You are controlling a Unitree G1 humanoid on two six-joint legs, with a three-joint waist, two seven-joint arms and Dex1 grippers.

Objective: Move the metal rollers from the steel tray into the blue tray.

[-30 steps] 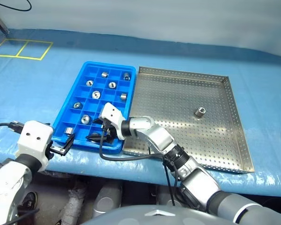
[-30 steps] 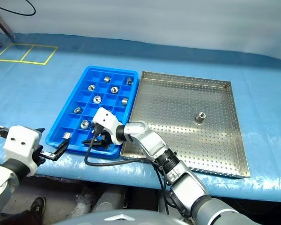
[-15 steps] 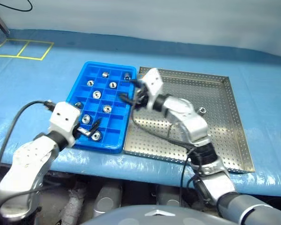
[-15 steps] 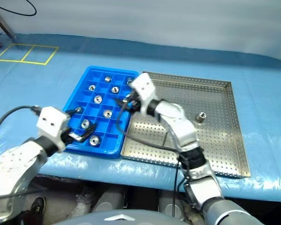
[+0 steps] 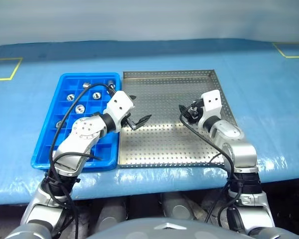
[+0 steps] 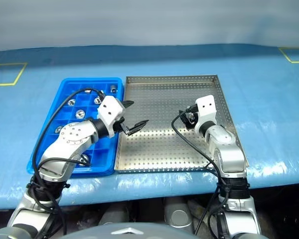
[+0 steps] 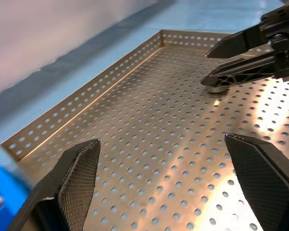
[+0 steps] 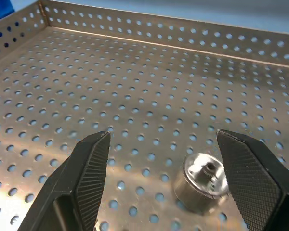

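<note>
Roller (image 8: 202, 182) — one last metal roller lies on the steel tray (image 5: 164, 84), toward the right of the head views, with the right gripper (image 8: 163, 159) poised over it. In the right wrist view its two black fingers stand apart with nothing between them, and the roller sits near the right-hand pad rather than midway. To do this pick well, the gripper should, I judge, shift sideways until the roller is centred between the pads, then come down so the tips reach the perforated floor before closing; a lopsided close could nudge the little cylinder so it rolls across the sheet.

The left gripper (image 5: 138, 119) hangs over the left part of the steel tray, just past the blue tray (image 5: 45, 142), its jaws spread wide and holding nothing. Several rollers already sit in the blue tray's compartments at the left of the head views, so the task looks nearly finished.

Against the picture a second ago, much has changed. The whole view has swung — the trays now sit further left and squarer in the frame, which is the camera turning. The right gripper, then low over the blue tray's near edge, has crossed to the lone roller. The left gripper, then at the table edge left of the blue tray, has come in over the steel tray.
</note>
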